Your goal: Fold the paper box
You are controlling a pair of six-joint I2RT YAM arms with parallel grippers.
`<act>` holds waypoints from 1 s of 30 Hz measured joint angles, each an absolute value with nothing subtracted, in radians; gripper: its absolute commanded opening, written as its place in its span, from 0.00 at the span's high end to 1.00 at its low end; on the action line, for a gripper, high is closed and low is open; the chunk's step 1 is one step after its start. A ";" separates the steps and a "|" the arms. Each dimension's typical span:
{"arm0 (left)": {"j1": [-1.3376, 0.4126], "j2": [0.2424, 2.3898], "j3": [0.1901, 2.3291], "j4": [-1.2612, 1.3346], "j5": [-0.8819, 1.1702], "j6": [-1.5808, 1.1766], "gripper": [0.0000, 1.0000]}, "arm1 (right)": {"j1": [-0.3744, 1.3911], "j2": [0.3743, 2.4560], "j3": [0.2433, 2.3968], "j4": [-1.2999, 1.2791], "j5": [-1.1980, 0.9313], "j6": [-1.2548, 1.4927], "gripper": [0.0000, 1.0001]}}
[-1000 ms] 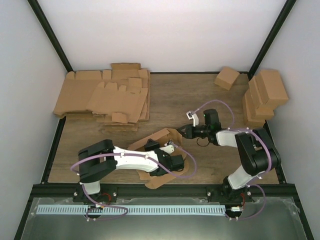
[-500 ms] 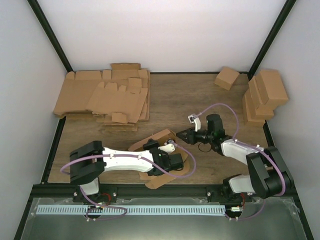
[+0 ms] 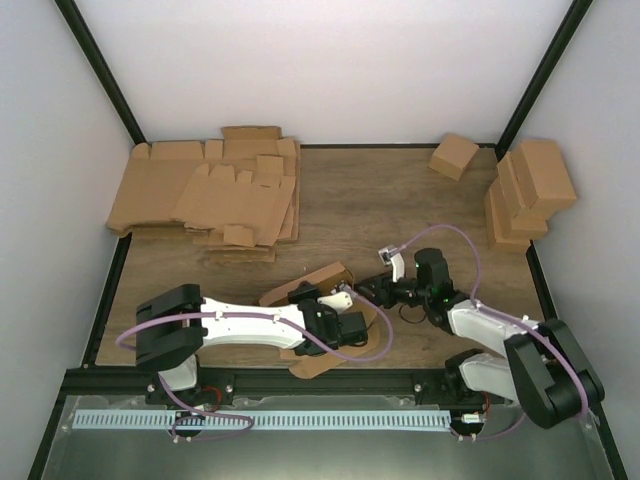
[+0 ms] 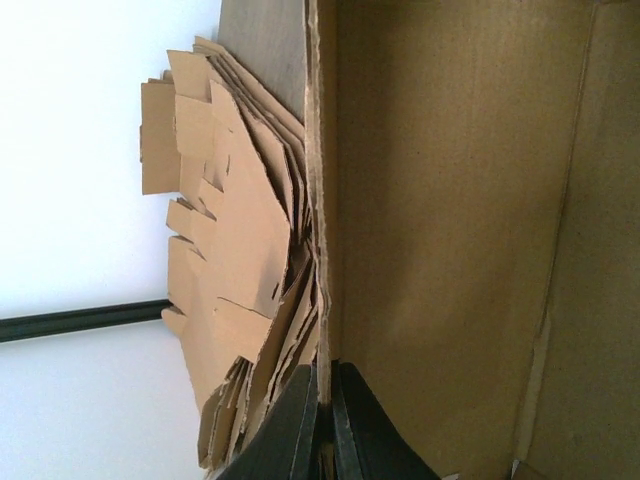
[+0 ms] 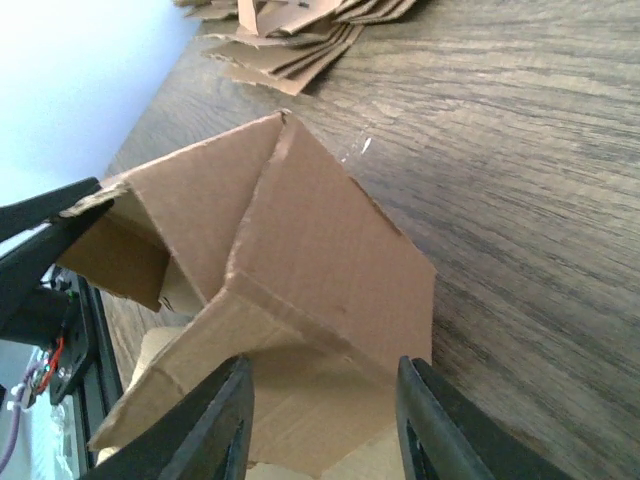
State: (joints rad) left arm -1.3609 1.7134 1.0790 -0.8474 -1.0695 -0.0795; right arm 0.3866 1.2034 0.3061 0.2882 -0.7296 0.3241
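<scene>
A half-folded brown paper box [image 3: 318, 285] lies near the front middle of the table, with flaps spread under the left arm. My left gripper [image 3: 332, 318] is shut on an upright cardboard wall of the box [image 4: 322, 250], the edge pinched between its two black fingers. My right gripper [image 3: 372, 288] is open, its fingers [image 5: 225, 420] pointing at a raised flap of the box [image 5: 300, 240] from the right. In the right wrist view the left gripper's black finger [image 5: 40, 215] holds the flap's far corner.
A pile of flat cardboard blanks [image 3: 210, 195] lies at the back left and shows in the left wrist view [image 4: 230, 230]. A folded box [image 3: 453, 155] sits at the back right, beside stacked folded boxes [image 3: 525, 195] against the right wall.
My right arm has swung forward, bringing its open gripper beside the box's right flap. My left gripper has kept its hold, and the box has shifted slightly toward the front.
</scene>
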 measured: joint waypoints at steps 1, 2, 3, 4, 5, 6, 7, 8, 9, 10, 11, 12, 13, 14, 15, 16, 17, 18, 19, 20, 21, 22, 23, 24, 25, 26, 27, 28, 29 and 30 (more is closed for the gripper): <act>-1.362 1.713 1.079 -0.847 -1.069 -0.080 0.96 | 0.393 1.186 0.294 0.300 -0.722 0.331 0.57; -1.364 1.713 1.079 -0.847 -1.069 -0.080 0.96 | 0.400 1.168 0.278 0.318 -0.712 0.337 0.56; -1.364 1.713 1.079 -0.847 -1.069 -0.080 0.96 | 0.408 1.148 0.260 0.339 -0.701 0.346 0.55; -1.364 1.713 1.079 -0.847 -1.069 -0.080 0.96 | 0.416 1.134 0.245 0.353 -0.688 0.353 0.54; -1.364 1.713 1.079 -0.847 -1.069 -0.080 0.96 | 0.425 1.121 0.228 0.370 -0.670 0.358 0.53; -1.364 1.713 1.079 -0.847 -1.069 -0.080 0.96 | 0.437 1.108 0.213 0.385 -0.651 0.362 0.52; -1.365 1.713 1.079 -0.847 -1.069 -0.080 0.96 | 0.450 1.097 0.201 0.397 -0.632 0.364 0.51; -1.366 1.713 1.079 -0.847 -1.069 -0.080 0.96 | 0.463 1.087 0.192 0.406 -0.615 0.364 0.49; -1.368 1.713 1.078 -0.847 -1.069 -0.080 0.96 | 0.475 1.080 0.187 0.413 -0.596 0.364 0.47; -1.371 1.713 1.077 -0.847 -1.068 -0.079 0.96 | 0.485 1.075 0.186 0.421 -0.581 0.363 0.46; -1.374 1.713 1.077 -0.846 -1.069 -0.079 0.96 | 0.492 1.073 0.186 0.430 -0.567 0.363 0.45; -1.379 1.713 1.076 -0.846 -1.069 -0.078 0.96 | 0.495 1.073 0.185 0.440 -0.554 0.364 0.44; -1.384 1.713 1.076 -0.846 -1.070 -0.078 0.96 | 0.496 1.073 0.185 0.450 -0.545 0.364 0.44; -1.390 1.713 1.074 -0.845 -1.071 -0.078 0.96 | 0.497 1.074 0.183 0.460 -0.537 0.364 0.43; -1.396 1.713 1.071 -0.844 -1.072 -0.078 0.96 | 0.497 1.075 0.182 0.469 -0.530 0.364 0.43; -1.401 1.714 1.070 -0.844 -1.073 -0.077 0.96 | 0.498 1.079 0.181 0.476 -0.525 0.364 0.43; -1.405 1.714 1.069 -0.844 -1.073 -0.077 0.96 | 0.499 1.083 0.181 0.480 -0.522 0.364 0.43; -1.410 1.714 1.067 -0.844 -1.075 -0.077 0.96 | 0.500 1.088 0.181 0.483 -0.520 0.364 0.44; -1.413 1.714 1.065 -0.843 -1.077 -0.077 0.96 | 0.501 1.090 0.180 0.484 -0.519 0.364 0.44; -1.416 1.714 1.064 -0.843 -1.079 -0.077 0.96 | 0.501 1.091 0.180 0.484 -0.519 0.364 0.45; -1.419 1.715 1.062 -0.844 -1.081 -0.078 0.96 | 0.501 1.091 0.180 0.484 -0.520 0.364 0.45; -1.422 1.715 1.060 -0.844 -1.084 -0.078 0.96 | 0.501 1.091 0.180 0.484 -0.520 0.364 0.45; -1.427 1.717 1.058 -0.844 -1.087 -0.078 0.96 | 0.501 1.091 0.180 0.484 -0.521 0.364 0.46; -1.431 1.719 1.058 -0.844 -1.090 -0.078 0.96 | 0.501 1.090 0.180 0.484 -0.521 0.364 0.47; -1.436 1.724 1.058 -0.844 -1.093 -0.078 0.96 | 0.501 1.089 0.179 0.483 -0.522 0.364 0.48; -1.441 1.732 1.058 -0.844 -1.097 -0.079 0.96 | 0.501 1.087 0.178 0.483 -0.523 0.364 0.48; -1.444 1.744 1.058 -0.844 -1.098 -0.079 0.96 | 0.502 1.087 0.175 0.483 -0.523 0.364 0.49; -1.446 1.757 1.058 -0.844 -1.098 -0.079 0.96 | 0.504 1.087 0.173 0.482 -0.522 0.364 0.49; -1.448 1.767 1.058 -0.844 -1.098 -0.080 0.96 | 0.509 1.087 0.170 0.480 -0.519 0.364 0.49; -1.448 1.779 1.058 -0.844 -1.100 -0.081 0.96 | 0.519 1.087 0.166 0.482 -0.513 0.364 0.49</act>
